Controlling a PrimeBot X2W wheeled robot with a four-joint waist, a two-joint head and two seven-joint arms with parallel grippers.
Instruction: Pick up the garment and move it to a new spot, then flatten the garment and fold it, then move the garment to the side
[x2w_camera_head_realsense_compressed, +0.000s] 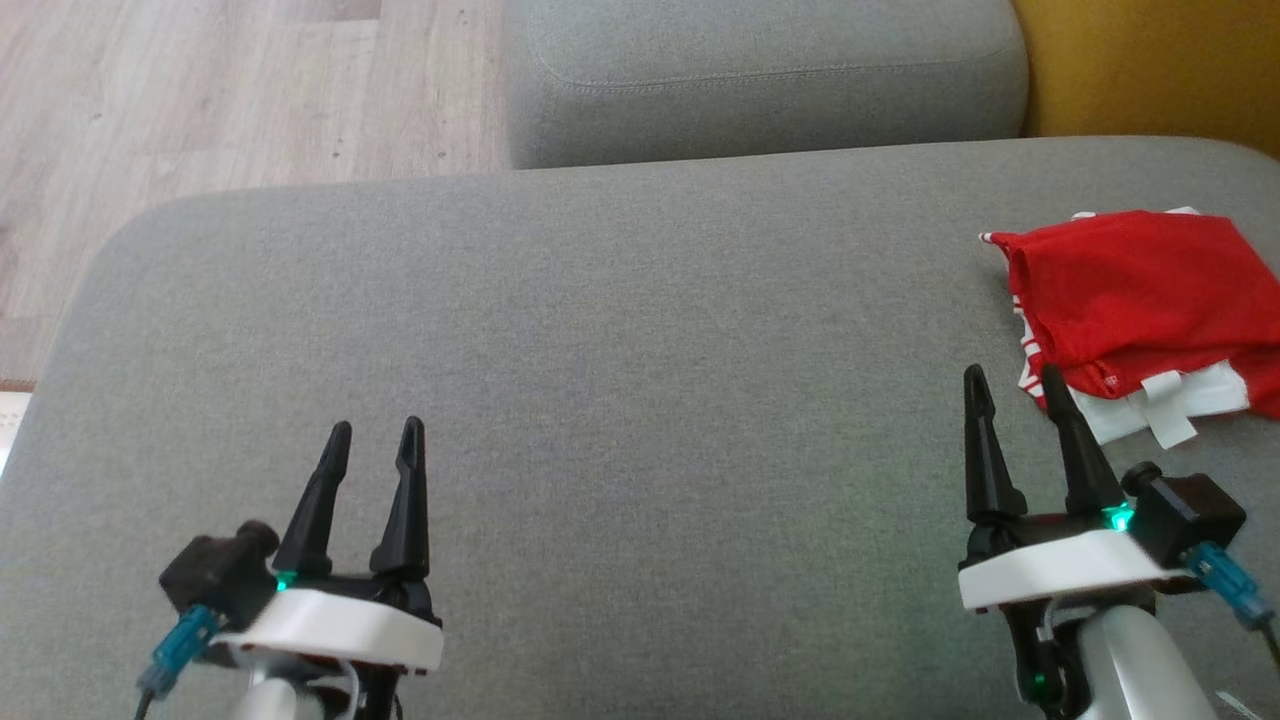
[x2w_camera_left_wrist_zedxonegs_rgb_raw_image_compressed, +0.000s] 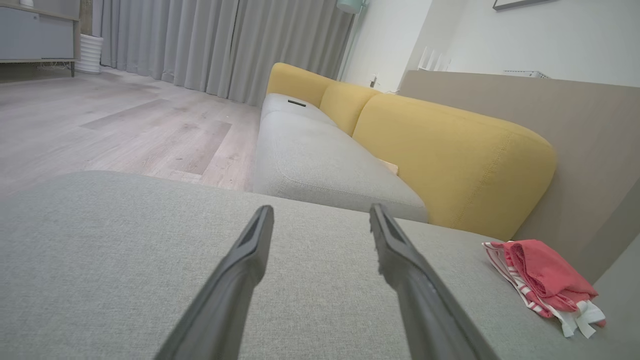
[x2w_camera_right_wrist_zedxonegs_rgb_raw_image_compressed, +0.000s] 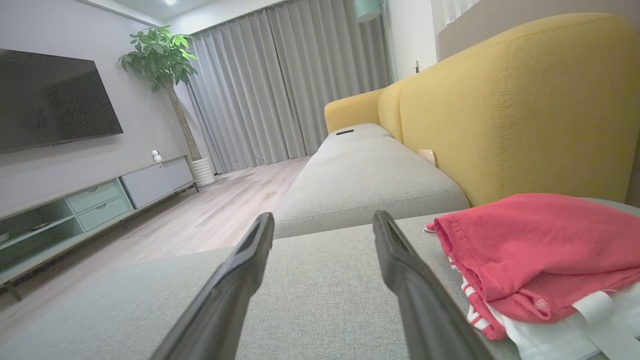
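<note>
Head view looks down on the grey fabric cushion (x2w_camera_head_realsense_compressed: 640, 330); wrist views skim low across it toward a yellow upholstered backrest (x2w_camera_left_wrist_zedxonegs_rgb_raw_image_compressed: 450, 150); all share the red cloth garment (x2w_camera_head_realsense_compressed: 1140, 290).

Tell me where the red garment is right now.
In the head view, the red garment lies at the far right of the grey cushion, just ahead and to the right of the right end effector.

Nothing readable here, honestly. The garment (x2w_camera_right_wrist_zedxonegs_rgb_raw_image_compressed: 540, 250) has a tiny white mark (x2w_camera_right_wrist_zedxonegs_rgb_raw_image_compressed: 539, 303) by its hem and white tags (x2w_camera_right_wrist_zedxonegs_rgb_raw_image_compressed: 596, 307) (too blurry to read).
</note>
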